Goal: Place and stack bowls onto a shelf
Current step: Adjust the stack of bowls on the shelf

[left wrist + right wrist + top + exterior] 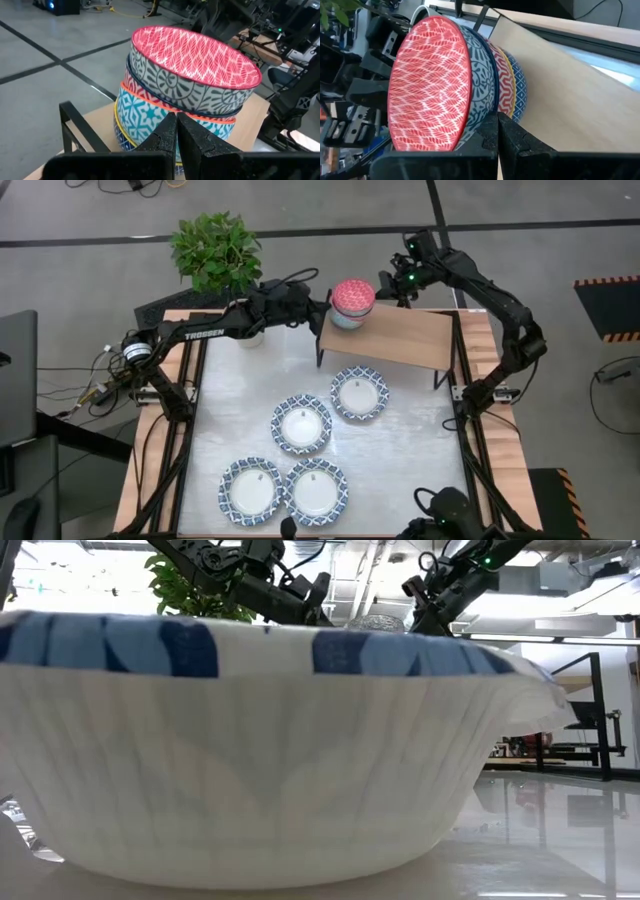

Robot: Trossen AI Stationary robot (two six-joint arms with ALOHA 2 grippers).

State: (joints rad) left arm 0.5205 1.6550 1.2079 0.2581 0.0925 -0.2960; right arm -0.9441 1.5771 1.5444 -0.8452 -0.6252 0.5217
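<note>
The four small bowls point(352, 302) are nested in one stack, red inside on top, sitting at the left end of the shelf point(400, 338). The four wide blue-and-white bowls point(302, 424) lie flat on the desk, towards its front edge from the shelf, so they're what's left I'd say. Left gripper point(318, 308) is just beside the stack, right gripper point(392, 285) at the shelf's back edge; both have fingers pinched together, holding nothing. Neither is clearly nearer the desk bowls
</note>
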